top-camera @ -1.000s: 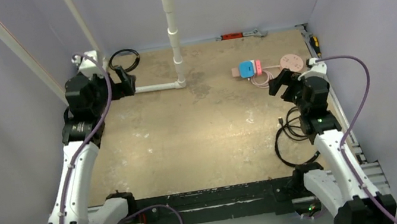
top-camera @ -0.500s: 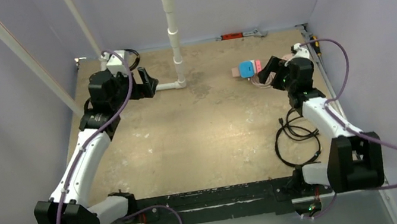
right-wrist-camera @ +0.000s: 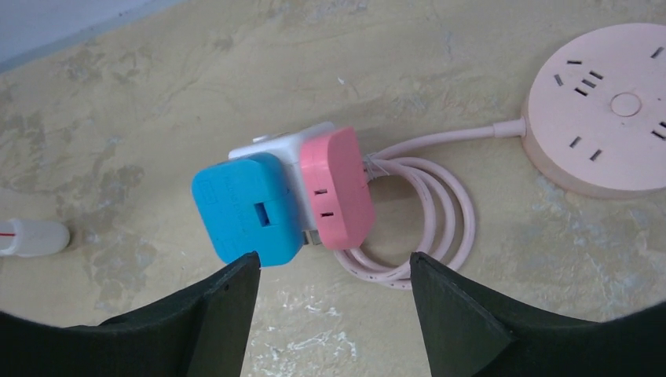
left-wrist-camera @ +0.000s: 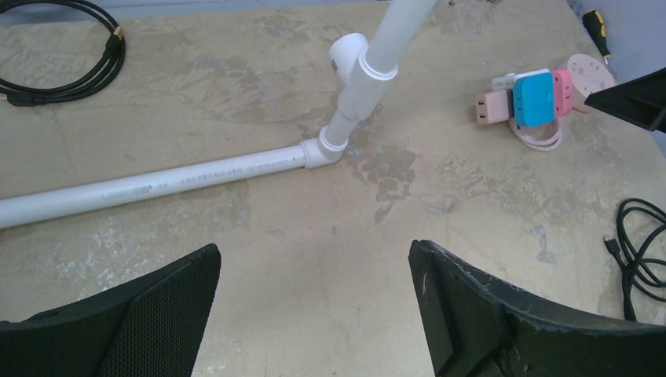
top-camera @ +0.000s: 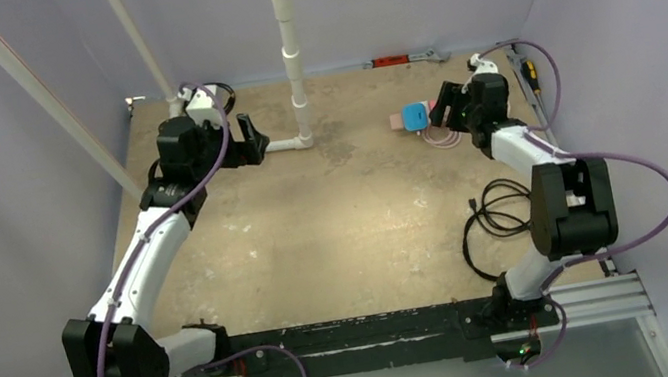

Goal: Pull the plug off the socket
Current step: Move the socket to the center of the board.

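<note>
Right pincer [right-wrist-camera: 331, 263] wide open, empty, over pink plug [right-wrist-camera: 338, 188] seated in blue socket cube [right-wrist-camera: 247, 208], frame centre, on surface [right-wrist-camera: 118, 94]. Left pincer [left-wrist-camera: 314, 250] wide open, empty. Risk: cube unrestrained, drags along with pull; plug fails to separate.

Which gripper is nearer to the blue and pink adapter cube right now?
Right. The right gripper hovers open right next to the adapter cube. The left gripper, also open, is across the table by the white pipe, well apart from the cube.

A white pipe [top-camera: 289, 44] stands far in the middle. A black cable [top-camera: 500, 221] lies coiled at the right, and a screwdriver [left-wrist-camera: 594, 20] at far right.
</note>
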`<state>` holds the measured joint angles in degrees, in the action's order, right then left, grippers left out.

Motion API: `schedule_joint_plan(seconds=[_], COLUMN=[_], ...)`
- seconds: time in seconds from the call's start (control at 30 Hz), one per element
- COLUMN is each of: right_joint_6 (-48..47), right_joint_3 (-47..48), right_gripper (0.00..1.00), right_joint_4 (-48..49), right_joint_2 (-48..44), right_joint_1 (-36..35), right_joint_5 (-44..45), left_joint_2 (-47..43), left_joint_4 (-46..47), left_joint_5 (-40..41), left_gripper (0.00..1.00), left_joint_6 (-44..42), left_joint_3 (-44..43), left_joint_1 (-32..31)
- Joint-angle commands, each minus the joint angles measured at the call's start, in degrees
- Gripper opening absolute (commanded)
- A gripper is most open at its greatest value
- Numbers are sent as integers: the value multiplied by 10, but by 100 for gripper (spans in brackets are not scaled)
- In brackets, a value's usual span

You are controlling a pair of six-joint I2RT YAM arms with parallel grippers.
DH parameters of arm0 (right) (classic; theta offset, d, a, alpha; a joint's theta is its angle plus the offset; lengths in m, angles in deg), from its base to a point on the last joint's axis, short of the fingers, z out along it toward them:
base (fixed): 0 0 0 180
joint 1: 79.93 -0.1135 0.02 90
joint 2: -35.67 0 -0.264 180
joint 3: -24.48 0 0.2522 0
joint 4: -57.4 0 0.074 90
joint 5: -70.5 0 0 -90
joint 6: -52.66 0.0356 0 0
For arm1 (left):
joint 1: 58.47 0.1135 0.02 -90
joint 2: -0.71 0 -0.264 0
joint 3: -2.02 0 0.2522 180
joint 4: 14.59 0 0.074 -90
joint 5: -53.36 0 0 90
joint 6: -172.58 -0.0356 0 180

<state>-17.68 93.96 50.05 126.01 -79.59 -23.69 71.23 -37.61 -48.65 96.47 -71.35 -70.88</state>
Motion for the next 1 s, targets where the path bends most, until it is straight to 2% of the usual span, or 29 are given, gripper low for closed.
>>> schedule_joint_plan(seconds=[0.0,0.1,0.77,0.97], right_joint_6=[-38,-44,-78,-99], right_joint_3=[61,76,133,137], right_gripper=[70,65,47,37], right_joint_4=[-23,-37,-56,-57], right_joint_2=[40,62,130,130], right_joint_1=[1,-14,-26,-49], right_joint_5=[-27,-20,40,75], left_joint_2=[11,17,43,48], left_joint_4=[12,7,1,0], left_joint_5=[-7,-8,-38,-40], left_gripper=[90,90,90,90], left_joint_6=[-10,-10,-5,-5], left_joint_3=[-3,-7,-15,-16], left_joint_1=[-2,-2,-2,-2])
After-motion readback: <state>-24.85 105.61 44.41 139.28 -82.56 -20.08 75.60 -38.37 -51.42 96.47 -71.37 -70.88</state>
